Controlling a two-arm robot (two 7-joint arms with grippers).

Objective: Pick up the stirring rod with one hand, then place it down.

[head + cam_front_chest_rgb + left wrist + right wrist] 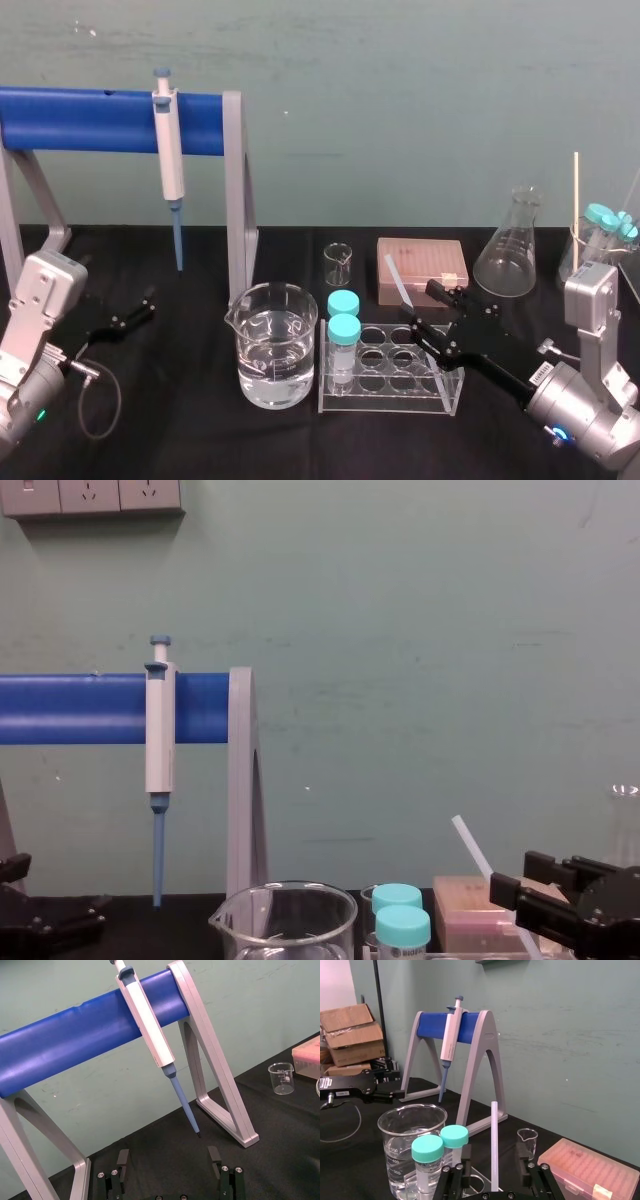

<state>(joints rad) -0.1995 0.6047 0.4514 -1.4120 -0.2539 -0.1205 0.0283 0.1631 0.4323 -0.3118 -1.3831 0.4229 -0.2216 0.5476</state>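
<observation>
Your right tool [421, 308] stands over the right end of the tube rack [390, 398]. Its jaws are apart on both sides of the tilted stirring rod [494, 1145] and do not touch it. If you close off-centre, the smooth rod may slip or knock the two capped tubes [344, 330]. The left tool [168, 1155] rests spread at near left. I count one water beaker [275, 345], one small beaker [338, 265], one flask [510, 250] and one pipette [168, 150].

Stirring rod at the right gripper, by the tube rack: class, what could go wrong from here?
1. The stirring rod leans at the right gripper by the tube rack; lowered carelessly, it might knock the teal-capped tubes.
2. The water-filled beaker stands close beside the rack, so a wide swing could tip it.
The left gripper rests open at far left.
</observation>
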